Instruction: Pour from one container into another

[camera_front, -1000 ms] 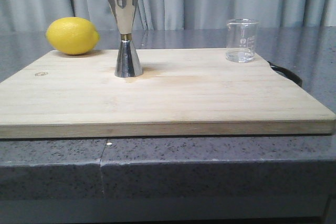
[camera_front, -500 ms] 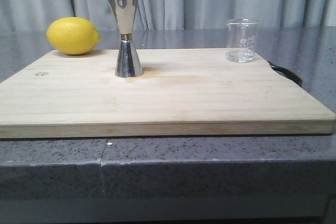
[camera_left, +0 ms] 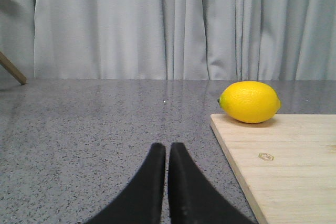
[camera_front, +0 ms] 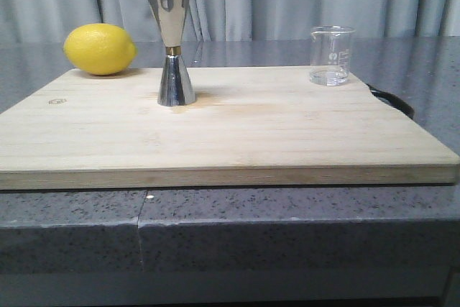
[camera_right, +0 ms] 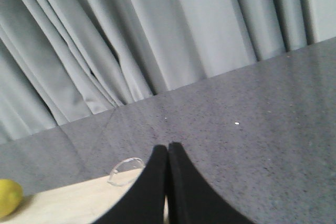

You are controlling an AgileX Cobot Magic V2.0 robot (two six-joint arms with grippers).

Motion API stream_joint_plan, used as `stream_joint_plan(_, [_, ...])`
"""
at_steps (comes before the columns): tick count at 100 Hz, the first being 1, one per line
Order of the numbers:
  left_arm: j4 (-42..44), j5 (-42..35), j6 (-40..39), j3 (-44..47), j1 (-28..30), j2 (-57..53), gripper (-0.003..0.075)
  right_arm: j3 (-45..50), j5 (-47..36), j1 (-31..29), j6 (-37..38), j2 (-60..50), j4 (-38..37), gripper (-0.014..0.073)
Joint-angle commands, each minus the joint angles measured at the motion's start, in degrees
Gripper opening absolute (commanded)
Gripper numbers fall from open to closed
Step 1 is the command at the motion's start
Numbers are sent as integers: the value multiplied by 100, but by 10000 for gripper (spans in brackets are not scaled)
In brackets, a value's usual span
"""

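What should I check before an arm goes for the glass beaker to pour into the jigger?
1. Beaker upright at the board's far right: ok.
2. Liquid in the beaker: a little at the bottom, ok.
3. Jigger upright, open cup on top: ok.
4. Lemon apart from the jigger: ok.
5. Right gripper open for grasping: not ok, fingers shut.
6. Left gripper: shut, beside the board, off it.

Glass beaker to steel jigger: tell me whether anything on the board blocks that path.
Nothing visible does. The beaker stands at the board's far right, the jigger left of centre, bare wood between them. The lemon lies beyond the jigger, off the path.
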Motion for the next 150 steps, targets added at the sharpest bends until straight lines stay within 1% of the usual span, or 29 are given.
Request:
stream_joint_plan(1, [9,-395,-71,202,19,-142,-19,-38,13,11,-2232,3,1841,-70])
stream_joint_plan(2, [9,-395,-71,202,19,-142,-19,-11,1,11,-2653,-9,2002,-70])
stream_joint_plan(3, [9,-395,-71,202,19,-142,-19,1,-48,11,-2858,-10,2308,-70])
stream_joint_plan(4, [9,-395,-71,202,19,-142,-19,22,-48,11,-3058,-10,2450,-70])
stream_joint_plan(5, [9,-395,-71,202,19,-142,-19,35,-84,11,-3443,-22,2736,-70])
stream_joint_plan(9, [9,-395,-71,202,19,-142,-19,114,-203,11,-4491,-36,3378,-70])
stream_joint_plan(11, [9,-395,-71,202,19,-142,-19,157,-261,11,-4803,-51,3721,-70])
stream_joint_plan(12, [9,-395,-71,202,19,-142,-19,172,-292,11,-5092,-50,3934,-70])
stream_joint_plan(16, [9,-395,-71,202,19,-142,-19,249,-341,11,-5809,-113,4413,-70])
stream_joint_plan(19, [9,-395,-71,202,19,-142,-19,301,-353,-2,-6191,-188,4788,-70])
stream_joint_plan(25, [9,-395,-71,202,19,-142,-19,445,-342,-39,-6781,-445,5220,-70])
stream_joint_plan(28, [9,-395,-71,202,19,-142,-19,515,-353,-66,-7201,-645,5432,-70])
stream_joint_plan(37, [9,-395,-71,202,19,-142,-19,814,-458,-243,-8315,-1270,6392,-70])
stream_joint_plan(42, [9,-395,-71,202,19,-142,-19,1042,-633,-368,-8728,-1606,6929,-70])
stream_joint_plan(52, [9,-395,-71,202,19,-142,-19,1534,-949,-536,-8834,-2147,7321,-70])
stream_joint_plan(81, [9,-395,-71,202,19,-142,-19,2928,-1226,-547,-8834,-3382,7428,-70])
stream_joint_plan(83, [9,-395,-71,202,19,-142,-19,2946,-1215,-547,-8834,-3459,7438,-70])
stream_joint_plan(86, [9,-395,-71,202,19,-142,-19,2915,-977,-547,-8834,-3471,7458,-70])
stream_joint_plan(96, [9,-395,-71,202,19,-142,-19,2915,-1167,-558,-8834,-3471,7430,-70])
stream_joint_plan(118, [1,-395,-71,202,19,-142,-19,2915,-1164,-558,-8834,-3471,7430,-70])
stream_joint_plan(150, [1,-395,-71,202,19,-142,-19,2915,-609,-558,-8834,-3471,7430,-70])
